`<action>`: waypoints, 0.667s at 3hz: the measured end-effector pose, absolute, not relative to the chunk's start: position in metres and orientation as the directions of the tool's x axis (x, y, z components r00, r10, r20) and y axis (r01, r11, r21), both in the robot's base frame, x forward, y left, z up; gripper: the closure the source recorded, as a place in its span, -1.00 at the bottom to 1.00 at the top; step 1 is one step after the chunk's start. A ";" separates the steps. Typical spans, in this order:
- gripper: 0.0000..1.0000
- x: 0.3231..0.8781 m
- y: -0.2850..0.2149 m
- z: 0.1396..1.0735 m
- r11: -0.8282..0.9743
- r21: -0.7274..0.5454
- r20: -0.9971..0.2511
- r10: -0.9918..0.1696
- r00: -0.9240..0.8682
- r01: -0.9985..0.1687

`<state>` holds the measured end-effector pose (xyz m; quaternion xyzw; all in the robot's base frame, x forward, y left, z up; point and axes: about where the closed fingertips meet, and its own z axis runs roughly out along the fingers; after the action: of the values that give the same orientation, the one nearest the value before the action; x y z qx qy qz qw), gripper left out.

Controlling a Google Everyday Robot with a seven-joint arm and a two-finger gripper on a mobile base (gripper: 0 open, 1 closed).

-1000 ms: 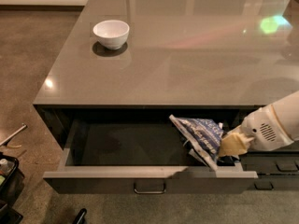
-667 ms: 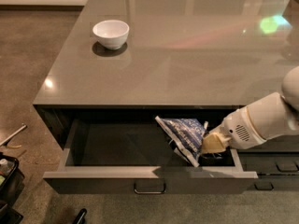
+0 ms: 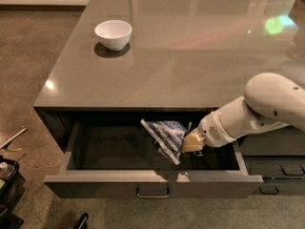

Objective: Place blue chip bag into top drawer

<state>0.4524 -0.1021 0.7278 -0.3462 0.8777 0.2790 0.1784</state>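
A: Where is the blue chip bag (image 3: 164,133) right now?

B: Inside the open top drawer (image 3: 143,178), right of its middle and below the edge of the surface (image 3: 190,56). The white bowl (image 3: 113,33) sits well apart on top, near the far corner.

A: And the gripper (image 3: 190,144)?

B: It reaches into the drawer from the right side. The fingers (image 3: 194,140) look pinched shut on the bag's right edge.

A: Which way does the bag lie from them?

B: It spreads away from the fingers toward the drawer's middle. It is tilted, with its long axis slanting from the upper back corner down toward the drawer front.

A: Is it resting on the drawer floor?

B: I cannot tell. The lowest corner hangs close to the floor, but contact isn't clear.

A: So what does letting go turn on?

B: In my judgement, only that gap below. The whole bag is already within the drawer walls, so it should drop inside.
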 end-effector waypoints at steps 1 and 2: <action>1.00 0.462 -0.096 0.709 0.619 0.359 -0.497 -0.506 -0.705 -0.698; 1.00 0.467 -0.102 0.683 0.670 0.342 -0.476 -0.481 -0.736 -0.659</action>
<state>0.4666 -0.1021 0.6834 -0.3178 0.8967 0.2531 0.1758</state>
